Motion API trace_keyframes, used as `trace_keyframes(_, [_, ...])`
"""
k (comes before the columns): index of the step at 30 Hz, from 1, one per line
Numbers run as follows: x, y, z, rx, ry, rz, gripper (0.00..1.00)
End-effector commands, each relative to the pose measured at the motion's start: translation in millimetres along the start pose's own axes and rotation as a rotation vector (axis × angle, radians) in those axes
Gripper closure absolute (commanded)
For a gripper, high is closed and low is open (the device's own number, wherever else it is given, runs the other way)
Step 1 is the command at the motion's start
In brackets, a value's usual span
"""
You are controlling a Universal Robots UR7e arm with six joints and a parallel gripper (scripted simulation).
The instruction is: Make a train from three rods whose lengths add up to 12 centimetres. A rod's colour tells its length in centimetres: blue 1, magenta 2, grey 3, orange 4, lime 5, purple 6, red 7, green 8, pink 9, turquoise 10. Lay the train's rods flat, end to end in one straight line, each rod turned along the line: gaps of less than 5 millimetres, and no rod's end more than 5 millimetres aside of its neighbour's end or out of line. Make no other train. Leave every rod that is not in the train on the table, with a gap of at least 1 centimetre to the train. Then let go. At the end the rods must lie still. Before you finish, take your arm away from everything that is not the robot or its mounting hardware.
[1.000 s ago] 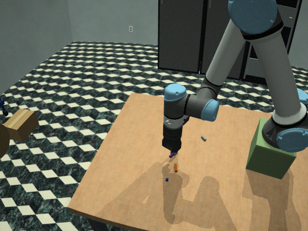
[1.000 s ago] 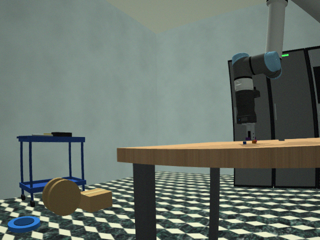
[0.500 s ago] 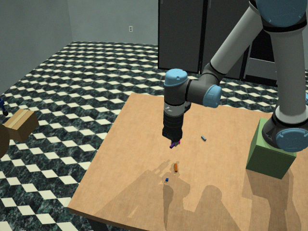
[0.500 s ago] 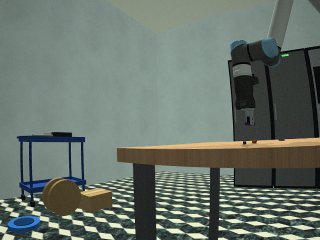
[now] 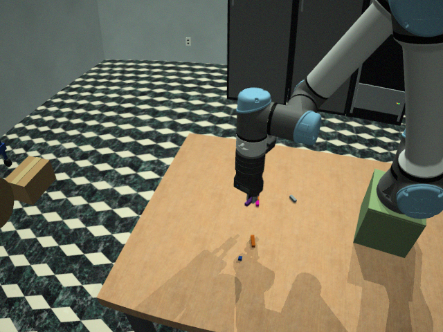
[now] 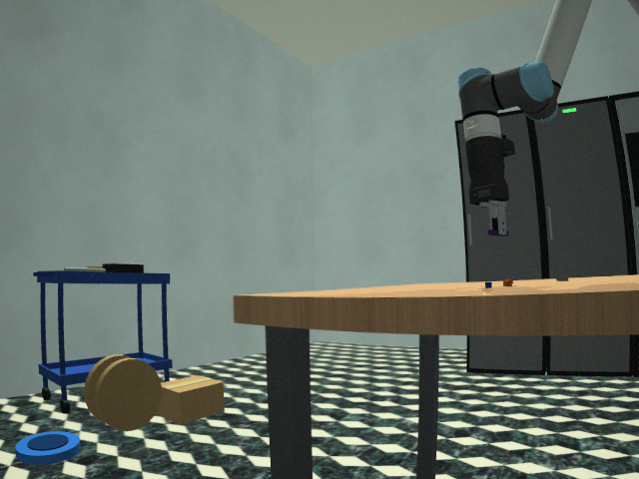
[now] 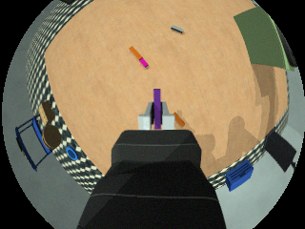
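Gripper (image 5: 251, 198) is nearly shut, clamped on the slim purple rod (image 7: 156, 99), well above the wooden table (image 5: 172, 257). The short magenta rod (image 7: 145, 63) lies end to end with a flat orange rod (image 7: 135, 52), ahead and left in wrist view. Their line runs diagonal to my rod's axis, magenta end nearer. I'd guess a wrist turn is needed before lowering onto that end.

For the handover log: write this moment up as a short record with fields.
gripper: gripper shut on the purple rod, above the table
started line: orange rod end to end with magenta rod
loose on table: second orange rod, blue rod, grey rod
train: third rod not yet laid
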State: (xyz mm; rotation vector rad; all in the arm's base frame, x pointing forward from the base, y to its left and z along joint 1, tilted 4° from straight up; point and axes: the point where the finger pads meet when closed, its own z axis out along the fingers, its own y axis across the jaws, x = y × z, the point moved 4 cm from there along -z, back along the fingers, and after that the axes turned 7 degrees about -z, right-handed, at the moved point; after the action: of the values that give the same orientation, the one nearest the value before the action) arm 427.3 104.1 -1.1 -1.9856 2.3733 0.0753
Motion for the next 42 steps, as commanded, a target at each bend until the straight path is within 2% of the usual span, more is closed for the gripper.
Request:
trace_keyframes(1, [0, 0, -0.8, 0.001, 0.0, 0.0, 0.76])
trace_keyframes(8, [1, -1, -0.8, 0.001, 0.0, -0.004, 0.76])
trace_keyframes(16, [13, -8, -0.8, 0.001, 0.0, -0.055, 0.76])
trace_keyframes(22, [42, -23, -0.9, 0.001, 0.001, -0.173, 0.76])
trace_keyframes(31, [103, -47, -1.1, 0.0, 0.001, -0.415, 0.76])
trace_keyframes(33, [103, -47, -1.1, 0.0, 0.001, -0.415, 0.76])
trace_keyframes(42, [150, -60, -1.3, 0.0, 0.0, -0.597, 0.76])
